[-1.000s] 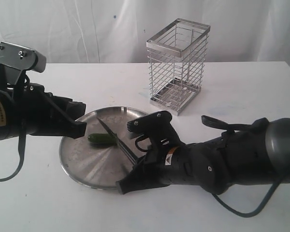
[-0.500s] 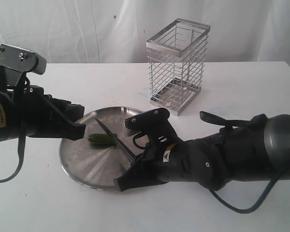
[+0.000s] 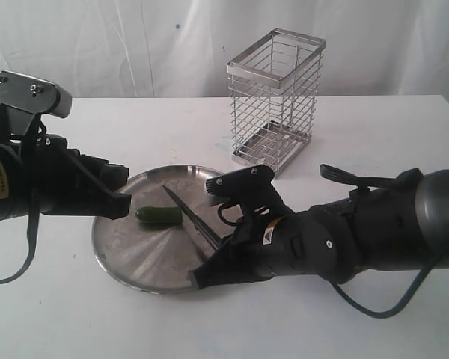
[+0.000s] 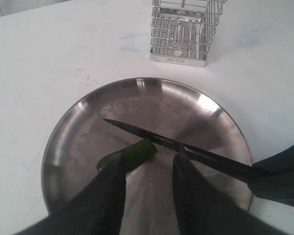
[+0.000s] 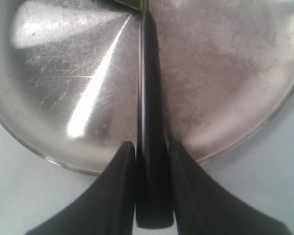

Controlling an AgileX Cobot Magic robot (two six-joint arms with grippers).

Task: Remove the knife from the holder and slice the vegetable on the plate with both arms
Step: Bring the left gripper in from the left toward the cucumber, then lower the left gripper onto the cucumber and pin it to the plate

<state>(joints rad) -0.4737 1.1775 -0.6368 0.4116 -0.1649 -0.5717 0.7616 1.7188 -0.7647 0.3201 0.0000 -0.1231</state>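
The knife was out of the wire holder, which stood beyond the plate's far rim with nothing in it, so I judged the first part of the job done. My right gripper was clamped on the black handle at the plate's near edge, both fingers pressed against it. From there the dark blade ran in over the steel plate toward its middle.

The vegetable lay on the plate, a little off centre toward the left arm's side, with its pale cut face turned to the blade. The left wrist view showed the blade crossing right at that cut end. I could not tell whether the edge touched it or hung just above it.

My left gripper hovered over the plate with its jaws apart. One finger hid part of the vegetable and the other stood clear of it, so nothing was held there.

I saw no loose slice anywhere on the plate, and the vegetable looked like a single piece. By my reading the slicing itself was all left to do. The left gripper also had yet to pin the vegetable before I could press the blade down.
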